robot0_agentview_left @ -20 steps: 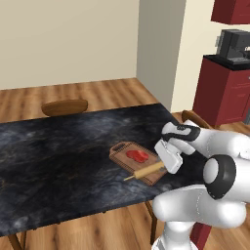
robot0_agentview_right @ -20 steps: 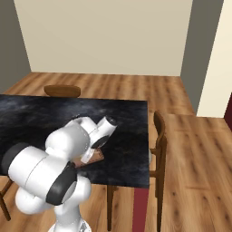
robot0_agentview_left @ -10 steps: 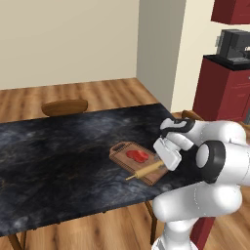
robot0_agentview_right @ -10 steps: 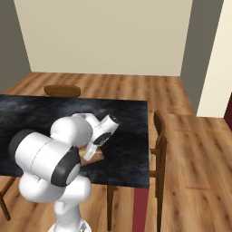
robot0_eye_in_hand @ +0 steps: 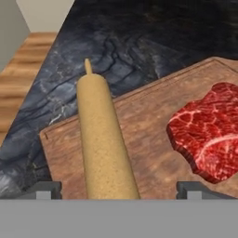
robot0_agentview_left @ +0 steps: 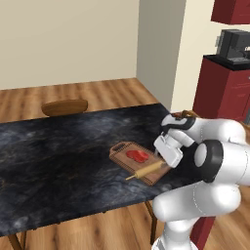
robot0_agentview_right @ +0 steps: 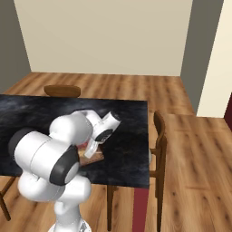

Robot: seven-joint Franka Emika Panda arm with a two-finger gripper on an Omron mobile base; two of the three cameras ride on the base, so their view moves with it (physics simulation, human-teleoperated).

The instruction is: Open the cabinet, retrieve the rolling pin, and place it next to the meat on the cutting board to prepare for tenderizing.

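Observation:
The light tan rolling pin (robot0_eye_in_hand: 102,144) lies on the brown cutting board (robot0_eye_in_hand: 148,116), across the board's end away from its handle. The bright-red meat (robot0_eye_in_hand: 209,132) rests on the same board beside it, a little apart. My gripper (robot0_eye_in_hand: 120,190) hovers just over the near end of the pin, open. Its fingertips (robot0_eye_in_hand: 44,189) stand wide on either side and do not touch the pin. From the left base view the pin (robot0_agentview_left: 145,171), meat (robot0_agentview_left: 137,156) and board (robot0_agentview_left: 121,152) sit near the black table's right end, under my gripper (robot0_agentview_left: 162,157). A dark-red cabinet (robot0_agentview_left: 233,10) hangs at the top right.
The dark marble table (robot0_agentview_left: 58,161) ends just right of the board. One wooden chair (robot0_agentview_left: 64,106) stands at the far side and another (robot0_agentview_right: 158,140) at the table's right end. A coffee machine (robot0_agentview_left: 234,45) sits on the red counter (robot0_agentview_left: 227,88) behind.
The jaws have spread from nearly shut to wide apart, letting go of the rolling pin, which stays lying on the board. The arm's elbow has shifted a little.

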